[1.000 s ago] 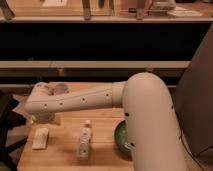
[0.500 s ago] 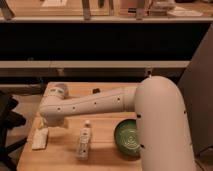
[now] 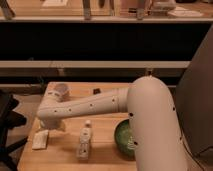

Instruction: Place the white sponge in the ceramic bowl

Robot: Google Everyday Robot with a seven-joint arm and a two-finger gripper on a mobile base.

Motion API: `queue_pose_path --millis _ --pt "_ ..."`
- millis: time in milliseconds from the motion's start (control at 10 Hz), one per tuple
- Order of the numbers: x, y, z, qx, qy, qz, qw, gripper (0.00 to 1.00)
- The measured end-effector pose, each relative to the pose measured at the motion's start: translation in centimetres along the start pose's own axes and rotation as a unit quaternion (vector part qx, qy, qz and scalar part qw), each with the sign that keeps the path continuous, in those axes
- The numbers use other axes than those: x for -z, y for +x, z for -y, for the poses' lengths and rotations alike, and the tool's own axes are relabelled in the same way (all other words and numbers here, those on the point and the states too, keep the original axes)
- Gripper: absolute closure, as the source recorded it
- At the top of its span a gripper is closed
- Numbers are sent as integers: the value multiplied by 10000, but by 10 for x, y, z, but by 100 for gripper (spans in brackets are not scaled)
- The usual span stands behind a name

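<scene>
The white sponge (image 3: 41, 139) lies flat near the table's front left. The dark green ceramic bowl (image 3: 124, 140) sits at the front right, its right side hidden by my arm's white elbow. My forearm stretches left across the table. My gripper (image 3: 54, 124) is at its left end, just above and right of the sponge, mostly hidden behind the wrist.
A white bottle with a label (image 3: 84, 141) lies between sponge and bowl. A white cup (image 3: 61, 91) stands at the back left, a small dark object (image 3: 96, 91) beside it. The wooden table (image 3: 60, 160) has a dark chair (image 3: 9, 125) at its left edge. Shelves stand behind.
The forearm has moved a little lower, bringing the wrist closer to the sponge. The bowl is still partly hidden behind the arm. Sponge, bottle and cup have not moved.
</scene>
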Motion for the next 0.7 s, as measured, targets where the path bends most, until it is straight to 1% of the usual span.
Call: queue_pose_path --millis 200,300,500,600,700 --pt "-5 -6 -16 23 -12 64 10000 20" --pt "-7 -6 -18 13 -18 79 10000 20" --pt "-16 -13 -8 53 -27 150 9999 20" --pt "-20 -17 -6 54 -37 190 9998 20" --pt "-22 -20 -10 57 -84 220 9997 20"
